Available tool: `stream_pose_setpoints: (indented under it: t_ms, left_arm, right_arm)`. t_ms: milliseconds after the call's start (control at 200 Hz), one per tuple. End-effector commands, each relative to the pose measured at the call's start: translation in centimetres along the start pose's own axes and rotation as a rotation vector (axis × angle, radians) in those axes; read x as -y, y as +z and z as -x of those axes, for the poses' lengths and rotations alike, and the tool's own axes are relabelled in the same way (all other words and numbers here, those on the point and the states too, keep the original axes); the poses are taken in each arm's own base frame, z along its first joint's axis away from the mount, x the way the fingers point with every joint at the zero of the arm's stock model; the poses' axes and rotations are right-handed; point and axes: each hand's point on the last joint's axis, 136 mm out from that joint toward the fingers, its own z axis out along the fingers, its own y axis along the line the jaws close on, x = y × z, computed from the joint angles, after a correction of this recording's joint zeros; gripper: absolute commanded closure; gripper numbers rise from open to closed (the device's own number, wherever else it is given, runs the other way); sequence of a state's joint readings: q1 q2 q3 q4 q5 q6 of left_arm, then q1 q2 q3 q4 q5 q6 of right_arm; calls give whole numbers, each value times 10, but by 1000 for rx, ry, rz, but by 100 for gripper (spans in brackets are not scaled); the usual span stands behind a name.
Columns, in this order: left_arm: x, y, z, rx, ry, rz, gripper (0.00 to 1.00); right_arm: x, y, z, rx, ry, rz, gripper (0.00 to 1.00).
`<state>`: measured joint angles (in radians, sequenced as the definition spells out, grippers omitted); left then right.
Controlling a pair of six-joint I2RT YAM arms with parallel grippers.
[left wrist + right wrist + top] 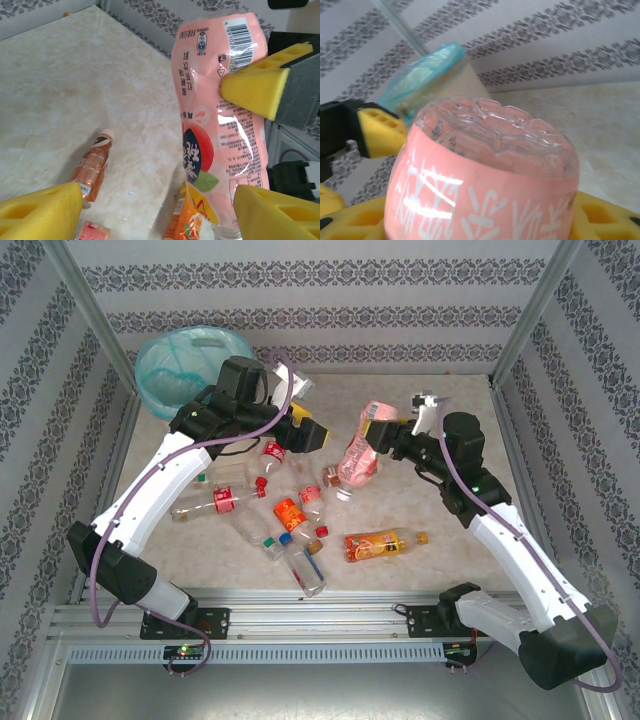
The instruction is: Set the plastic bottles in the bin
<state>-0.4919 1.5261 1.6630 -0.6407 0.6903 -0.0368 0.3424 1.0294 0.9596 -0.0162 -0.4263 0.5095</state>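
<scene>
1. The bin (185,360): round, lined with a light blue-green bag, at the far left corner of the table (420,570). The right wrist view shows it (427,80) behind the held bottle.

2. The pink-labelled bottle (358,452): clear crumpled plastic with a pink label, between the middle of the table and its far edge. It is tilted, base end uppermost and neck pointing down toward the other bottles. Whether the neck touches the table cannot be told. The left wrist view shows its barcode and print (220,125), and the right wrist view its ribbed base (495,135).

3. The right hand (372,430): closed on the base end of the pink-labelled bottle, with a yellow finger (255,92) pressed against the label and the bottle seated between both fingers (480,220).

4. The left hand (305,432): fingers spread wide (156,192), holding nothing. It sits just left of the pink-labelled bottle, above the loose bottles. One of its yellow fingers (380,132) shows beside the held bottle's base.

5. The loose bottles (270,505): a cluster lying on the table from its middle toward the near edge, with red and orange labels and red, blue or white caps. They include a red-labelled bottle (215,500) on its side at the left and a blue-capped bottle (300,560) nearest the near edge.

6. The orange-labelled bottle (380,543): on its side, apart from the cluster, close to the near edge and right of middle.
</scene>
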Motion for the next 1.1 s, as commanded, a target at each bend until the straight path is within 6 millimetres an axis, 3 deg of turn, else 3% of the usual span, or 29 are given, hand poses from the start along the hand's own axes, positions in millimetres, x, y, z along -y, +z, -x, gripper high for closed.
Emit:
stream_pose_setpoints:
  t_ms: [0,445,814,1094]
  left_arm:
    - [23,-4,19,58,30,-99,20]
    - [51,-26,37,158,41,-308,14]
    - [75,-42,36,201,119,-421,9]
    - [81,-41,31,190,93,-489,9]
  right_arm:
    - [-41,-9,28,84,-131,130,43]
    - [-96,-24,50,166,-262,343,44]
    - [-114,-29,63,196,-308,397,46]
    - [-137,-29,67,204,-335,477,46]
